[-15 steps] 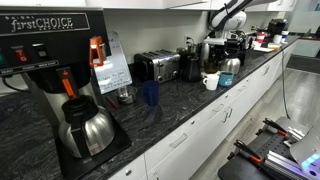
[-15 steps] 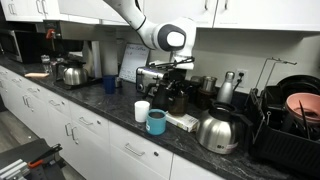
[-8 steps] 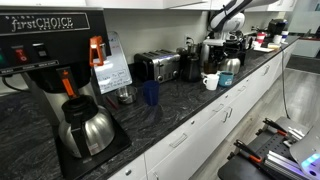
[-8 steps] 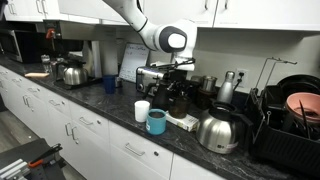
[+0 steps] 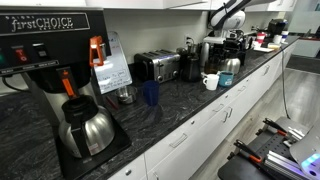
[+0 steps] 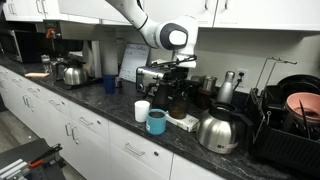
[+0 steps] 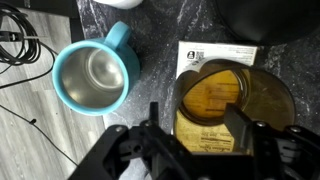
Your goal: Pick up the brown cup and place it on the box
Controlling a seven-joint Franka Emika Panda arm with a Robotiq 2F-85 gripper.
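The brown cup (image 7: 235,100), a dark see-through tumbler, stands upright on the box (image 7: 213,52), a flat white and yellow carton with a printed label. In the wrist view I look straight down into it. My gripper (image 7: 197,116) hangs just above, open. One finger sits outside the cup's wall and the other finger (image 7: 240,125) over its inside, neither pressing on it. In an exterior view the gripper (image 6: 175,92) hovers over the box (image 6: 184,121) on the counter, and the cup is hard to make out against the dark appliances.
A teal mug (image 7: 95,78) stands right beside the box, also in an exterior view (image 6: 157,122), with a white mug (image 6: 142,110) behind it. A steel kettle (image 6: 218,130) sits on the box's other side. A blue cup (image 6: 109,84), toaster (image 5: 157,66) and coffee machine (image 5: 55,70) line the counter.
The gripper has gone from shut to open at the cup's wall. The arm has hardly moved and stays above the box.
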